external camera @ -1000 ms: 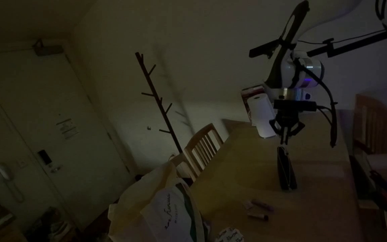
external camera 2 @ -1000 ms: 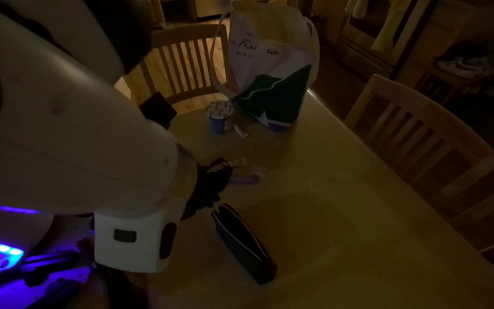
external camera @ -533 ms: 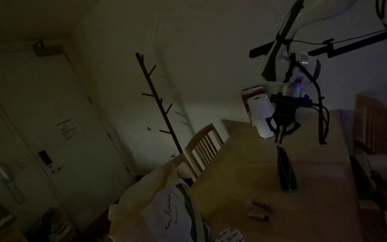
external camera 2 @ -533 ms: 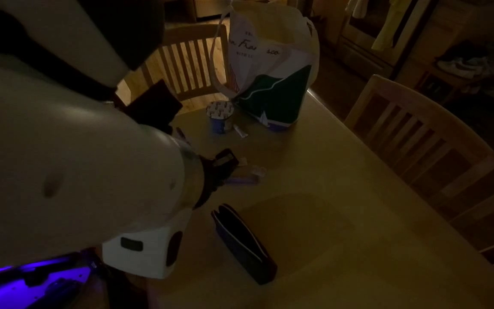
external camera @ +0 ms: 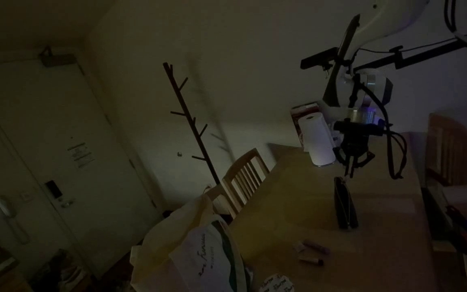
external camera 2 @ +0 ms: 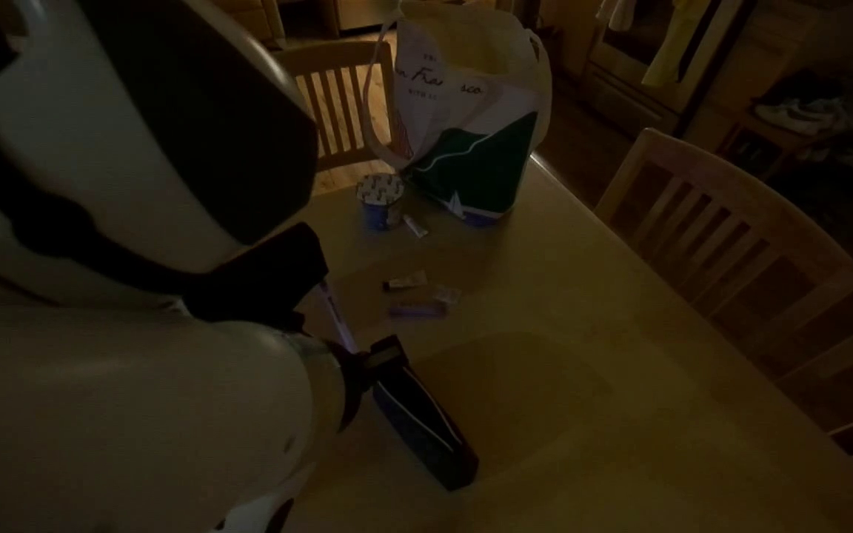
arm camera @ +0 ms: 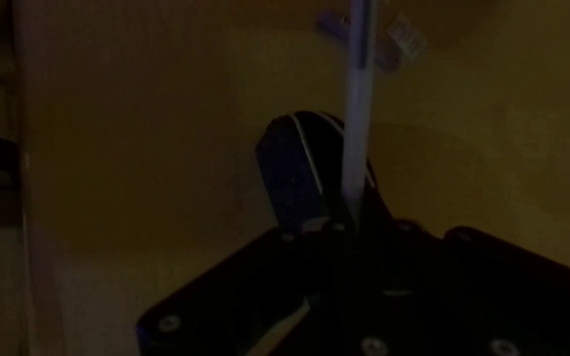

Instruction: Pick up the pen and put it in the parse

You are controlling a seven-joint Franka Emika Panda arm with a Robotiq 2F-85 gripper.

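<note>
The pen point(arm camera: 359, 109), pale and slim, is pinched in my gripper point(arm camera: 355, 212), whose jaws are closed around it. In the wrist view it juts out past the fingers and crosses in front of the parse. An exterior view shows the same pen point(external camera 2: 338, 317) slanting away from the gripper. The parse point(external camera 2: 426, 437) is a dark, narrow pouch lying on the table with its zip open along the top. In an exterior view the fingertips of my gripper point(external camera: 349, 175) hover by the far end of the parse point(external camera: 345, 205); whether they touch it is unclear.
Beside the parse lie a purple stick point(external camera 2: 417, 310), a black-capped tube point(external camera 2: 405, 282) and a small packet point(external camera 2: 447, 295). Farther off stand a patterned cup point(external camera 2: 380, 201) and a big shopping bag point(external camera 2: 471, 126). A paper roll point(external camera: 318, 140) stands behind the gripper. The room is dim.
My gripper moved slightly down and sideways, and now overlaps the parse's end in an exterior view. More of the pen has come into sight there. The parse has stayed put.
</note>
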